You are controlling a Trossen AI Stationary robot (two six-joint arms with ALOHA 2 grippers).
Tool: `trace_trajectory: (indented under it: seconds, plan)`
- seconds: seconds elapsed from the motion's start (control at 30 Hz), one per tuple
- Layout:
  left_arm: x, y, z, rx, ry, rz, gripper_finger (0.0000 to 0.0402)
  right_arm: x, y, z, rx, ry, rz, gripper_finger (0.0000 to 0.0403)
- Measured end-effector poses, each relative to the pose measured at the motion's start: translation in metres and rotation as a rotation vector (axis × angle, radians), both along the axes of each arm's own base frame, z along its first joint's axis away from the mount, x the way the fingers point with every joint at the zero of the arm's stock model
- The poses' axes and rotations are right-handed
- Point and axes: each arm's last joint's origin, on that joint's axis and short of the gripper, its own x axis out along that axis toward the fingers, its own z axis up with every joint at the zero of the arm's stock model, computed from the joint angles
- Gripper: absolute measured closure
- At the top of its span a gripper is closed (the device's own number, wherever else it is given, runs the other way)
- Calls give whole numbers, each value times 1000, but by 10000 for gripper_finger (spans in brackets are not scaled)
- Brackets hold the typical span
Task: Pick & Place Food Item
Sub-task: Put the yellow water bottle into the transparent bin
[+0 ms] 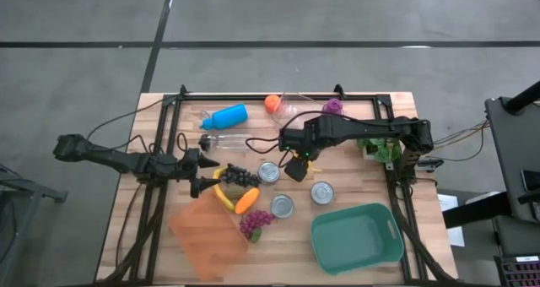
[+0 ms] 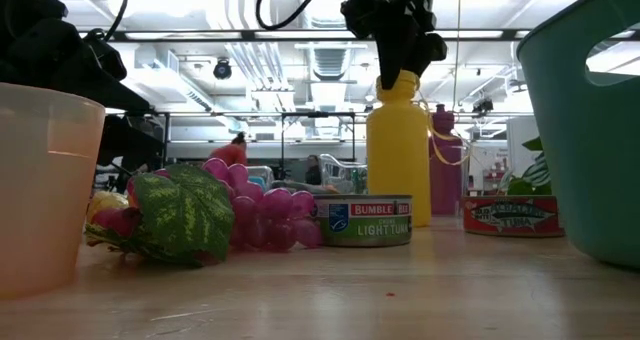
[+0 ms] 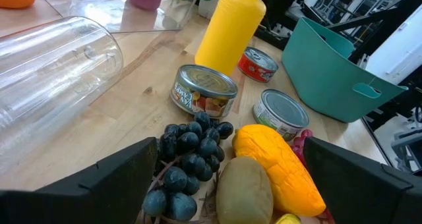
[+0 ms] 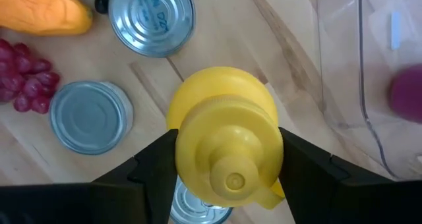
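Note:
A yellow bottle [image 4: 224, 128] stands upright near the table's middle, between tin cans. My right gripper [image 4: 227, 165] is above it, fingers pointing down, shut on its cap; in the high view the gripper [image 1: 297, 159] hides most of the bottle. My left gripper [image 3: 231, 184] is open and level, left of a heap of food: dark grapes [image 3: 191, 155], a brown-green fruit [image 3: 244, 188] and an orange piece [image 3: 277, 165]. Its fingers stand on either side of the heap's near end without touching. Red grapes [image 1: 256, 224] lie in front of the heap. My right gripper pinches the yellow bottle's cap [image 4: 227, 145] between its two fingers, one on each side. The fingers [image 4: 155, 168] come from above, pointing down. The bottle [image 2: 398, 150] stands upright below them; a tuna can hides its base in the low view.
Three tin cans [image 1: 269, 172] [image 1: 283, 206] [image 1: 322, 192] ring the bottle. A teal bin [image 1: 356, 236] sits at the near right, an orange tray [image 1: 207, 236] at the near left. A blue bottle [image 1: 224, 116], a clear bottle [image 1: 228, 142] and a clear box [image 1: 295, 110] lie farther back.

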Motion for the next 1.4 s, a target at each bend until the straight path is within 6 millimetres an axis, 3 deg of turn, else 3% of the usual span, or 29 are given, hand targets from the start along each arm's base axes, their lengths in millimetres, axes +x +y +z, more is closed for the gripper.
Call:
trace_trajectory:
  seconds: [0.27, 0.53, 0.77, 1.1, 1.4]
  plan:
    - [0, 0, 0, 0, 0, 0, 18, -3, -1, 32, -57, -25, 52, 194]
    - [0, 0, 0, 0, 0, 0, 18, -18, -6, 82, -195, -43, 146, 194]
    - [0, 0, 0, 0, 0, 0, 18, -31, -24, 117, -296, -91, 196, 194]
    - [0, 0, 0, 0, 0, 0, 18, -42, -57, 127, -332, -96, 160, 194]
    - [0, 0, 0, 0, 0, 0, 18, -53, -70, 133, -357, -103, 99, 194]
